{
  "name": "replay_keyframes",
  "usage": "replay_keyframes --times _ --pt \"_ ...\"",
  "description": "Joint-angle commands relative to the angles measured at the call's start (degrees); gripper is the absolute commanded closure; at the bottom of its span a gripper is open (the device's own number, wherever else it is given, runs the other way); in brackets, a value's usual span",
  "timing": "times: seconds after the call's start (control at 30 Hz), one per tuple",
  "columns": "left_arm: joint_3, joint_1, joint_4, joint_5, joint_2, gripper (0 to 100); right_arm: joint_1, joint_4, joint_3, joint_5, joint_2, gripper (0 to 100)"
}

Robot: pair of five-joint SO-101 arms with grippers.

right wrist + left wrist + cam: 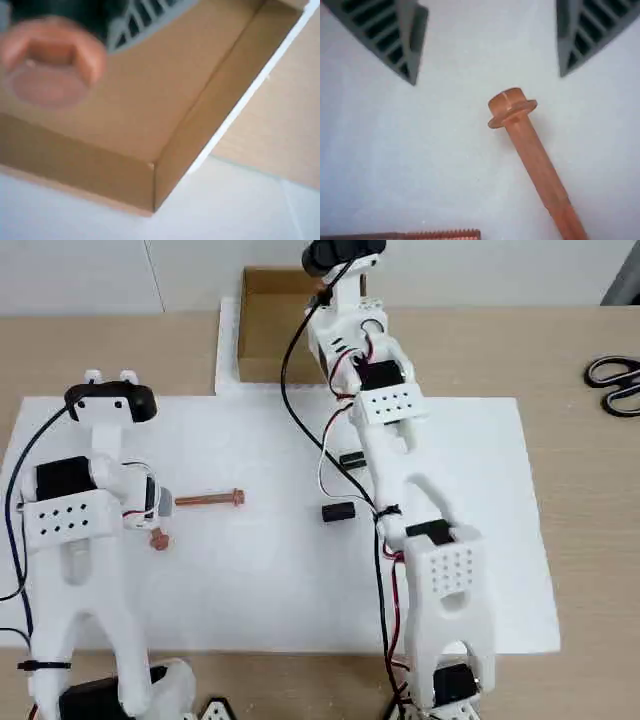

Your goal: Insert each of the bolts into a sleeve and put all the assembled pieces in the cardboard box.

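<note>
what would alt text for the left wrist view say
A copper bolt lies on the white mat, its flanged head toward the gap between the left arm's open fingers. A second bolt's threaded end shows at the frame edge.

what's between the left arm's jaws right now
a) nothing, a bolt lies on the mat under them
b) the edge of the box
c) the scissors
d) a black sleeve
a: in the left wrist view the jaws stand wide apart with nothing held between them, over a bolt lying flat on the white mat.
</note>
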Motion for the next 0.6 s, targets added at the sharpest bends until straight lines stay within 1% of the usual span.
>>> replay_keyframes --times 0.0,0.13,0.27,0.57 --pt "-2.33 0.18 0.00 0.26 -2.20 83 -0.84 -1.80 -12.66 -0.44 3.65 99.5" --pt "-2.33 0.18 0.00 0.18 -2.20 83 -2.07 -3.03 -22.42 -0.18 11.38 99.5" --pt "-2.33 0.26 0.00 0.18 -2.20 83 -3.03 -2.95 -29.80 4.31 17.89 99.5" --pt "-2.33 0.26 0.00 0.18 -2.20 83 -3.03 -3.38 -36.13 4.66 27.12 99.1"
